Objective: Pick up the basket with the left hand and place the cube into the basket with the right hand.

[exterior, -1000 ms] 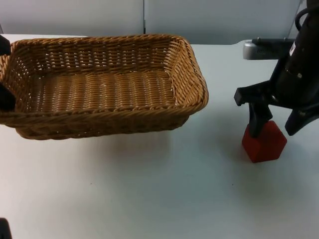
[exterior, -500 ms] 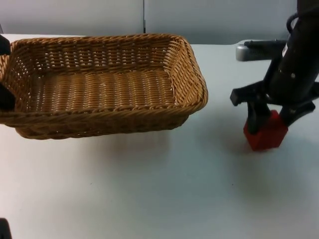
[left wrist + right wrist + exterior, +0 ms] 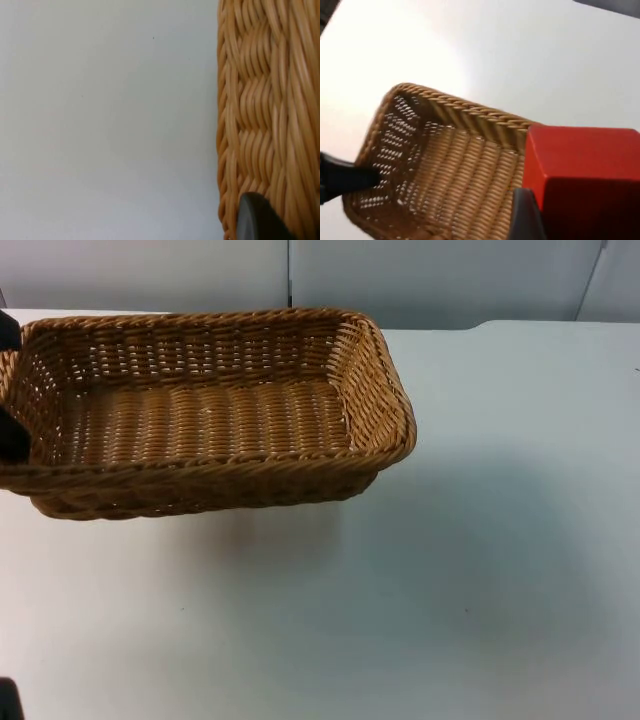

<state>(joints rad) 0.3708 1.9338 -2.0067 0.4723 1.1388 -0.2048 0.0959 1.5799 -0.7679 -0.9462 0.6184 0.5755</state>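
Now the red cube (image 3: 582,175) sits clamped in the right tool (image 3: 555,210), carried high above the counter (image 3: 500,570), with the wicker basket (image 3: 210,410) lying below and to the left of it, so the drop calls for travel left over the open weave. Its long axis runs across the counter, mouth facing up. The left tool (image 3: 10,435) grips the short end wall, a fingertip (image 3: 257,220) pressed to the weave.
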